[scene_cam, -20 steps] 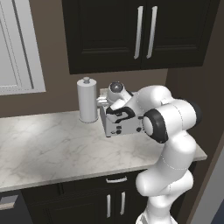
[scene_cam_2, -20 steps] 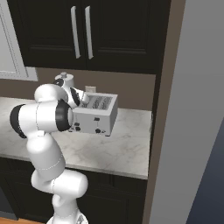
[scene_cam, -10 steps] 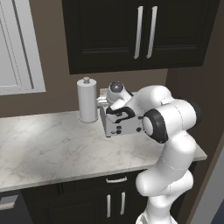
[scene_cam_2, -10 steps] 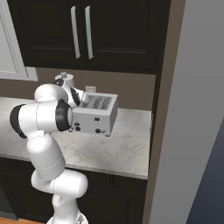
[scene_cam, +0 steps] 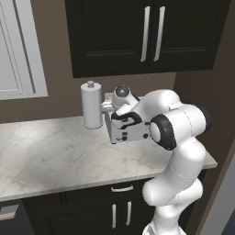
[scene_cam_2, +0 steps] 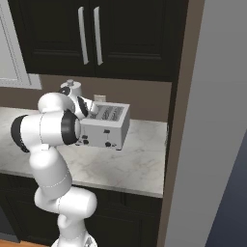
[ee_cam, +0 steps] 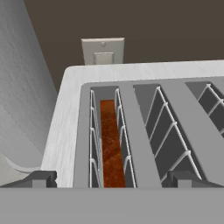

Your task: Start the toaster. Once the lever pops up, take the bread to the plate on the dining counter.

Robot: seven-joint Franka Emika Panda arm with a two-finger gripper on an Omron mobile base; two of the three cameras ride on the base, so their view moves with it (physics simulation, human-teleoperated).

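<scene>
Open-fingered gripper [ee_cam: 111, 179] poised over toaster [scene_cam_2: 107, 126] at the counter's [scene_cam: 55, 151] back edge beside paper-towel roll [scene_cam: 91, 104], fingertips straddling the leftmost slot with bread [ee_cam: 111, 146] sunk inside.

I see a white paper-towel roll [scene_cam: 92, 104] standing upright on the marble counter [scene_cam: 50, 151] by the brown wall, dark upper cabinets [scene_cam: 147, 34] with silver handles, and a pale wall outlet [ee_cam: 103, 51] behind
</scene>
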